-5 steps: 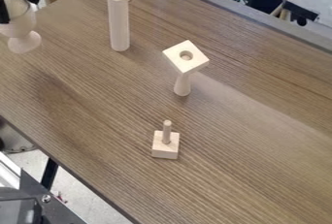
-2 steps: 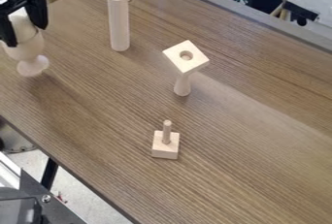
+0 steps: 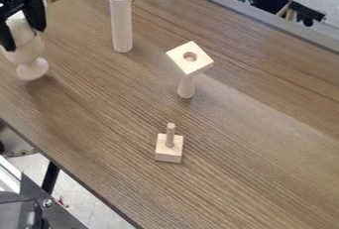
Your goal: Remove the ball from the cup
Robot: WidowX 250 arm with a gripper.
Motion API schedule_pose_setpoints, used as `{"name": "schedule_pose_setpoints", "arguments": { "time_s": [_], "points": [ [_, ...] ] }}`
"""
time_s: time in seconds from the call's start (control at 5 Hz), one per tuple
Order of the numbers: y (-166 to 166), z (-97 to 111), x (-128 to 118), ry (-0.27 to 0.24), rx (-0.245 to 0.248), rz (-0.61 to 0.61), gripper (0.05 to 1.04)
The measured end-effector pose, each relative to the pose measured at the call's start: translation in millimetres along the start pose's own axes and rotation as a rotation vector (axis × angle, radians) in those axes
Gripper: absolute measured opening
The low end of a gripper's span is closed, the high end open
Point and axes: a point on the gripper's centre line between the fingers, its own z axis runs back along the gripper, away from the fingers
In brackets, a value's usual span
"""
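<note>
Here we go, the claw (image 3: pixel 25 38) is pinching the ball (image 3: pixel 21 28) in the mouth of the cup (image 3: pixel 28 53), grip seemingly made, and now it wants a clean upward pull that leaves the cup behind!

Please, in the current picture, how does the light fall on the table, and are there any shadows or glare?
Camera view: a soft dark patch, likely shadow, lies on the table near the foot of the cup; a pale, glare-like band runs from near the square-topped stand towards the right edge.
</note>
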Motion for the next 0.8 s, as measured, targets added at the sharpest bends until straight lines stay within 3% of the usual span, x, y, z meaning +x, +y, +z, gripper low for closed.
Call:
{"name": "schedule_pose_setpoints", "arguments": {
  "time_s": [0.2, 0.6, 0.8],
  "points": [
    [2, 0, 0, -0.005, 0.023, -0.015, 0.695],
    [-7, 2, -4, 0.040, -0.310, 0.040, 0.695],
    [4, 6, 6, -0.018, -0.210, 0.049, 0.695]
  ]
}}
